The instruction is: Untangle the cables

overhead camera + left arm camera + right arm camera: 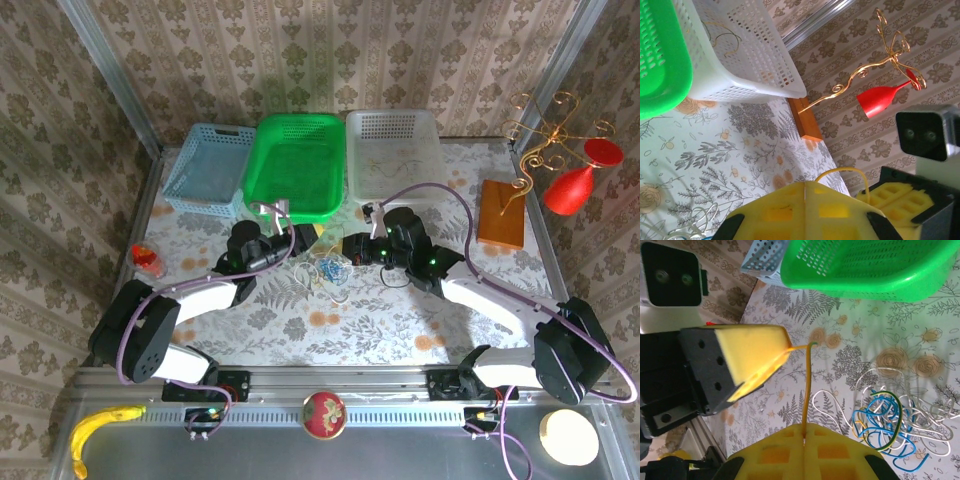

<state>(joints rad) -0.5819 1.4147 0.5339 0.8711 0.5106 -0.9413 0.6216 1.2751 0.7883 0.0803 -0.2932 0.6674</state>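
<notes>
Three baskets stand in a row at the far side of the table: blue basket on the left, green basket in the middle, white basket on the right. A thin curled strand lies in the white basket, faint through the mesh; what it is I cannot tell. From above, the green basket's floor reads as plain mesh. The blue basket sits tilted, with part of its inside hidden.

The cables lie in a loose heap on the table in front of the green basket, between the two arms and just nearer than their tips. Blue, whitish and one olive-yellow loop cross over each other, most of their ends lost in the tangle. The heap has no single direction.

The right gripper has its fingers pressed together on a yellow cable. The left gripper is likewise clamped, pinching the other end of that stretch. The stretch rises straight from the right fingers, then bends to the left ones, running left to right across the table, above the surface. From above it is too thin to make out. Whether it joins the heap I cannot tell.
</notes>
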